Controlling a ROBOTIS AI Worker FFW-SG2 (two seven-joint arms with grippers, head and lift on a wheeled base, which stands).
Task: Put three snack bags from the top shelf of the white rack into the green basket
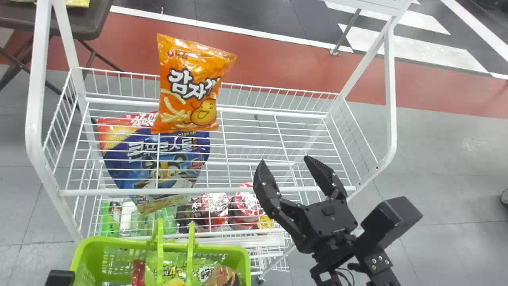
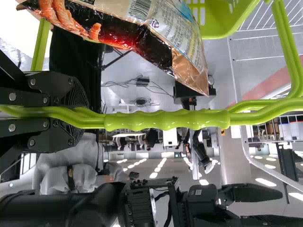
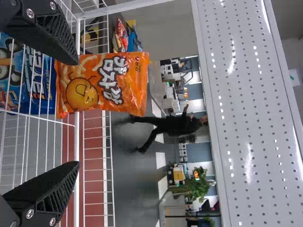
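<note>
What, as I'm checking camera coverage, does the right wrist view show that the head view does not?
Right wrist view only: a leafy green plant in the room behind.
Head view only: the green basket with bags inside, and red-and-white packs low in the rack.
Both: the orange snack bag, the blue bag, the white rack and the right hand, its fingers apart.

The right arm is black, boxy and jointed, with silver screws.
</note>
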